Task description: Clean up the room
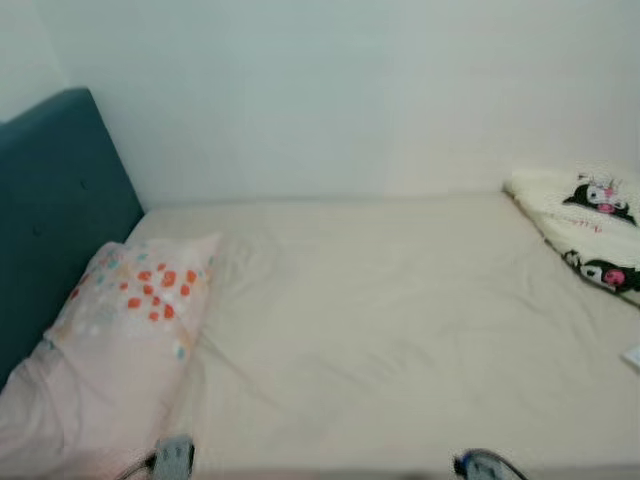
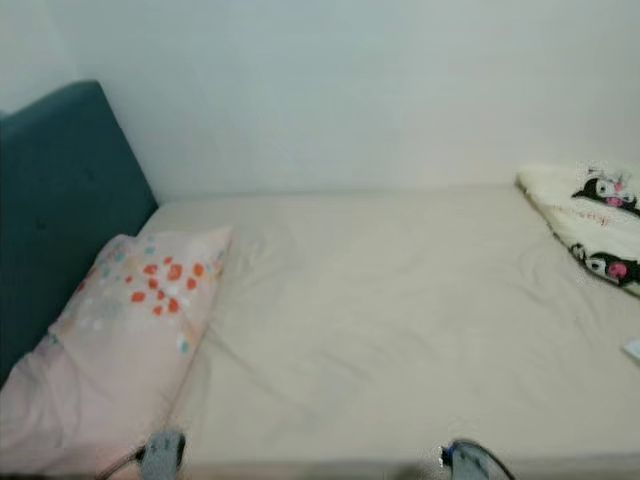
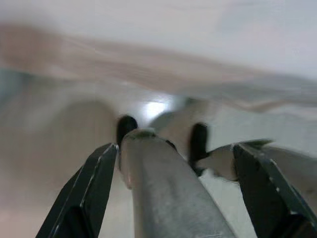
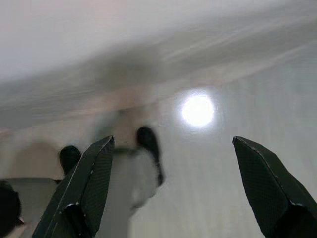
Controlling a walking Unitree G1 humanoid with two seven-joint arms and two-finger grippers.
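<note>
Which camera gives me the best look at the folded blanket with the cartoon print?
The left eye view: the cartoon-print blanket lies at the bed's far right corner, with both printed figures in frame. The right eye view shows the same blanket, cut a little more by the frame edge. The wrist views show blurred floor instead.

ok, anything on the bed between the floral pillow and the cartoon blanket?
Nothing. In the left eye view, only bare cream sheet, lightly wrinkled, lies between the floral pillow by the headboard and the folded cartoon blanket at the far right.
</note>
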